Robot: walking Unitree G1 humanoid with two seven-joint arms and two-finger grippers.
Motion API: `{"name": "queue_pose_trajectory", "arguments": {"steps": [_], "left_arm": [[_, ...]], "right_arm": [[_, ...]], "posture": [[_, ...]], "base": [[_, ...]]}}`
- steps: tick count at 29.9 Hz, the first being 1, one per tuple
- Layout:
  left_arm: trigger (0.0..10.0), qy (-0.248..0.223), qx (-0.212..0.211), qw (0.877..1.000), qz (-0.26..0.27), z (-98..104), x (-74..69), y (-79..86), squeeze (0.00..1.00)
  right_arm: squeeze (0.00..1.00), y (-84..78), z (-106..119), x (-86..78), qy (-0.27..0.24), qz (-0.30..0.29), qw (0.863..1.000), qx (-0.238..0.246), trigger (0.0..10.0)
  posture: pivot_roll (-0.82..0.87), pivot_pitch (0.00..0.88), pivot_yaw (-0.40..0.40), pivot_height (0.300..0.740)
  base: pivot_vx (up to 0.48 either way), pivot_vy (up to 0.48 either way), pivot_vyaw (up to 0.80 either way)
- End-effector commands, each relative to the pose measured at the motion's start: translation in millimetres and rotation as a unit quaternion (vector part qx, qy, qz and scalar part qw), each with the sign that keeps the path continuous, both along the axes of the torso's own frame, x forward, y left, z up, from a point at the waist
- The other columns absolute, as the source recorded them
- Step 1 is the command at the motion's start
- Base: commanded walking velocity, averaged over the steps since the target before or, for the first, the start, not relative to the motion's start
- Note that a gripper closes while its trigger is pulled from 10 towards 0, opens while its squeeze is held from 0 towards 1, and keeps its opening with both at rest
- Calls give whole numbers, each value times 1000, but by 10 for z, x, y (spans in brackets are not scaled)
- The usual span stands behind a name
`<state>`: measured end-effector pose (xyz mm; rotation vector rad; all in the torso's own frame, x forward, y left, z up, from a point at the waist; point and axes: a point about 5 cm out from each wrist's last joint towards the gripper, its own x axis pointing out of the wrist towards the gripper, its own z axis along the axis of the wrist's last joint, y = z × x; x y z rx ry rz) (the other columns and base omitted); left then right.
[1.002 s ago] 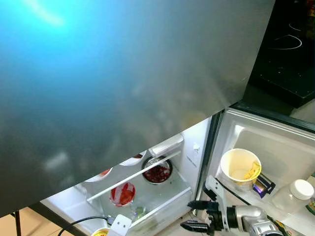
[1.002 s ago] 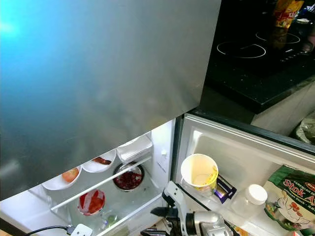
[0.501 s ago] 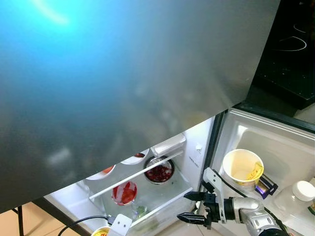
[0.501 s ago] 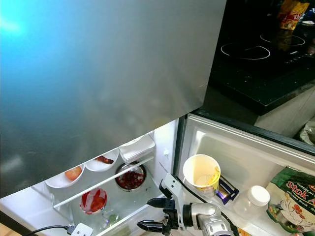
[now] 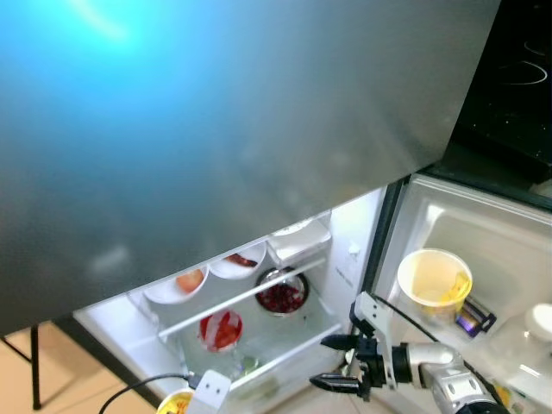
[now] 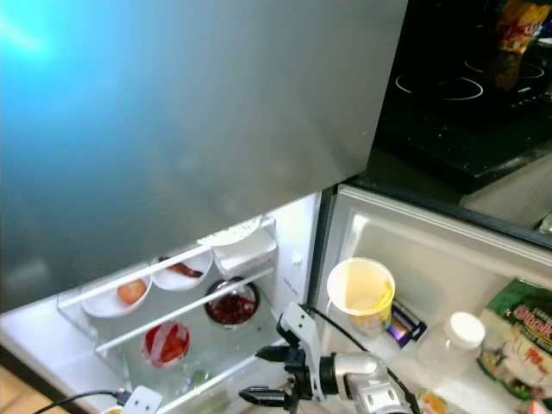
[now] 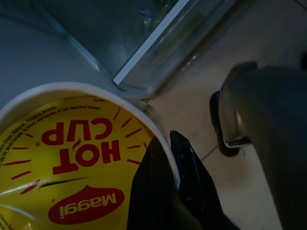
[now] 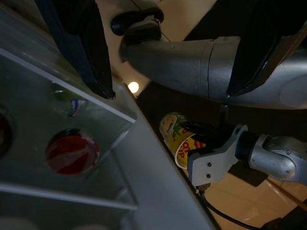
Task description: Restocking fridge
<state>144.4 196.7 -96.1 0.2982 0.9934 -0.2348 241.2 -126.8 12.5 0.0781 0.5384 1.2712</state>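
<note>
In left hand (image 7: 168,182): noodle cup (image 7: 72,167).

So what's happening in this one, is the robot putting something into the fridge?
Looks that way. The robot stands over an open fridge. Its left gripper is shut on the rim of a sealed Maggi Hot Cup, held low by the fridge's bottom drawer. The right gripper is open and empty, hovering in front of the lower shelves. An opened yellow cup and a white-capped jar already sit in the door shelf.
</note>
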Motion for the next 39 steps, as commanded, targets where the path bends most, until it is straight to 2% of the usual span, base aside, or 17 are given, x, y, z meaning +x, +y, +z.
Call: {"name": "queue_pose_trajectory", "arguments": {"steps": [1,7,11,16,24,30,31,36,39], "left_arm": [[10000,6,-9,1000,-1,-22,-49,-42,0],[10000,-6,-11,1000,-11,-8,-25,-54,0],[10000,-19,-11,1000,-22,7,-4,-63,0],[10000,-45,-4,998,-42,38,35,-73,0],[10000,-55,-2,997,-53,50,49,-82,0],[10000,-59,-22,995,-79,63,64,-131,0],[10000,-59,-24,993,-100,67,68,-156,0],[10000,-57,-29,990,-123,70,71,-185,0],[10000,-54,-33,983,-171,77,75,-238,0]], "right_arm": [[0,12,3,-18,2,1,1000,1,10000],[0,28,15,-23,0,4,1000,3,10000],[0,37,42,-20,5,-3,1000,25,10000],[0,46,46,-32,6,0,1000,22,10000],[0,49,44,-37,8,2,1000,21,10000],[0,48,66,-54,12,12,999,31,10000],[0,43,68,-70,15,18,999,30,10000],[0,40,69,-92,18,26,999,31,10000],[0,42,59,-162,33,49,998,34,10000]], "posture": [[-32,0,11,607],[-34,0,14,582],[-32,0,13,582],[-28,0,13,582],[-27,0,14,582],[-27,0,12,582],[-26,0,9,582],[-27,0,9,582],[-26,0,10,582]], "base": [[0,0,0],[0,0,0],[0,0,0],[0,0,0],[0,0,0],[0,0,0],[0,0,0],[0,0,0],[0,0,0]]}}
